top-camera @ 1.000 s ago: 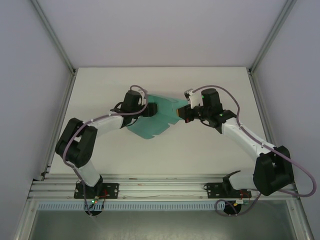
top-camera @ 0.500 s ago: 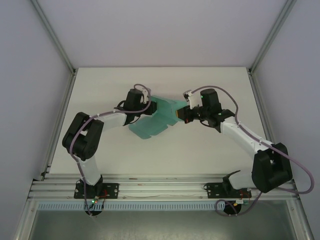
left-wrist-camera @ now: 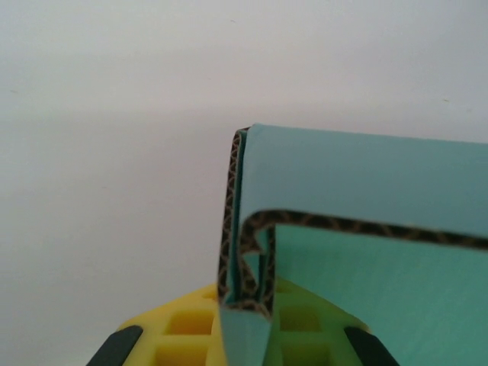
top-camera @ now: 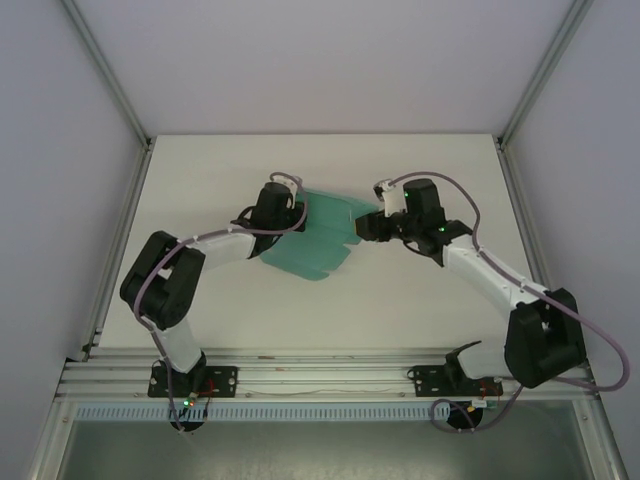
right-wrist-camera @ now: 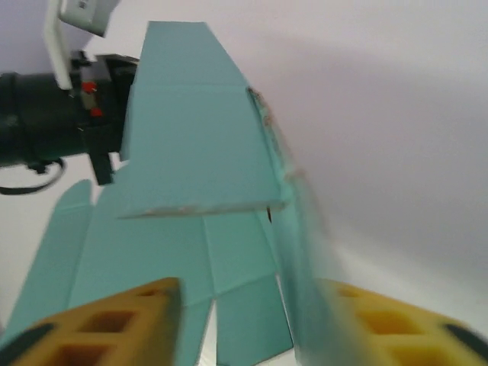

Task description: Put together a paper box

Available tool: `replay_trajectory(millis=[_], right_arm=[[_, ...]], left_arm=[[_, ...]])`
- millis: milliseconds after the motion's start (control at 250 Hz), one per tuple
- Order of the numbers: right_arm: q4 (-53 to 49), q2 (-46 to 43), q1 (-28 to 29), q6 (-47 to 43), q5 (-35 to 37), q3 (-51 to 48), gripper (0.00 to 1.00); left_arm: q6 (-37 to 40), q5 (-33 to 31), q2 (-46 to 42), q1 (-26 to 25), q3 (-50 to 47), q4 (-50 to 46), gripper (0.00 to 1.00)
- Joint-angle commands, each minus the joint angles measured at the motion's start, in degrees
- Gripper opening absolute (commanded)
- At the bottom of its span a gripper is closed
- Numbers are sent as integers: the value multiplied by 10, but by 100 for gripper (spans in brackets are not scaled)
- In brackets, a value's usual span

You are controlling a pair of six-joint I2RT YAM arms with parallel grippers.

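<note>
Lighting was bright and even, shadows faint. The paper box (right-wrist-camera: 191, 152) blurred at its near edge in the right wrist view.

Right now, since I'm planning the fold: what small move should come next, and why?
Probably back the right claw off the green card to take another flap: it stands open around an edge, while the left claw is shut on the folded corner, holding the card.

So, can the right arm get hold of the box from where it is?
Probably yes: the right gripper is open at the edge of the box, a flap between its fingers, nothing blocking. The left gripper grips the far side.
</note>
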Motion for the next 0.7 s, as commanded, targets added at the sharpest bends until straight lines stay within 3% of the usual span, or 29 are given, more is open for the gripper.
replay_trajectory(millis=[0, 252, 576, 700], right_arm=[[19, -47, -4, 18, 73, -16, 65], [44, -97, -6, 33, 169, -2, 98], [28, 2, -7, 10, 172, 38, 98], [25, 39, -5, -14, 95, 52, 94]], left_arm=[[0, -75, -30, -7, -19, -34, 0], [-10, -99, -55, -21, -43, -62, 0], [-25, -95, -70, -28, -37, -74, 0], [-30, -98, -69, -28, -26, -91, 0]])
